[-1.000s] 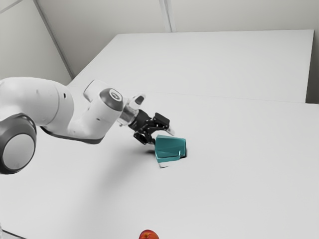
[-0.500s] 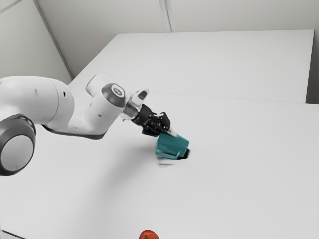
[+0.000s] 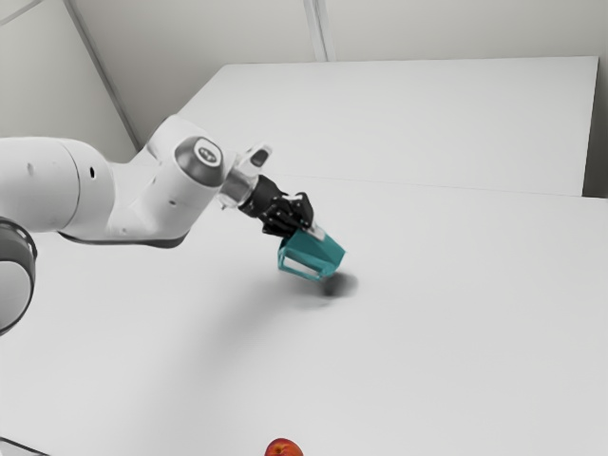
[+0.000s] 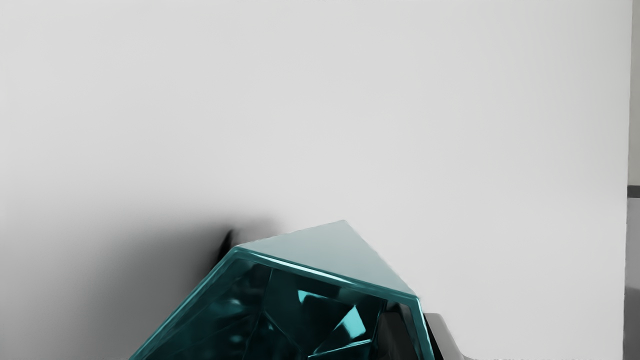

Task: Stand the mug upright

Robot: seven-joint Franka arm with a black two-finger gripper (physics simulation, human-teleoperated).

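Note:
The teal mug [image 3: 312, 255] hangs tilted above the table, its handle on the side toward the exterior view's lower left and its shadow on the surface beneath. My gripper [image 3: 306, 228] is at the mug's upper end, shut on its wall. In the wrist view the mug [image 4: 320, 265] has its open mouth facing the camera, and my gripper [image 4: 422, 332] pinches the wall near one corner of the rim, one finger inside and the other outside. The mug's base is not seen in the wrist view.
A red apple [image 3: 283, 447] lies on the white table [image 3: 456, 332] at the exterior view's bottom edge, well away from the mug. A pale raised panel [image 3: 408, 123] stands beyond, toward the exterior view's top.
The mug has gone from lying low on the table to hanging tilted above it. My gripper has closed on its wall, and the arm has drawn up and back toward the exterior view's left.

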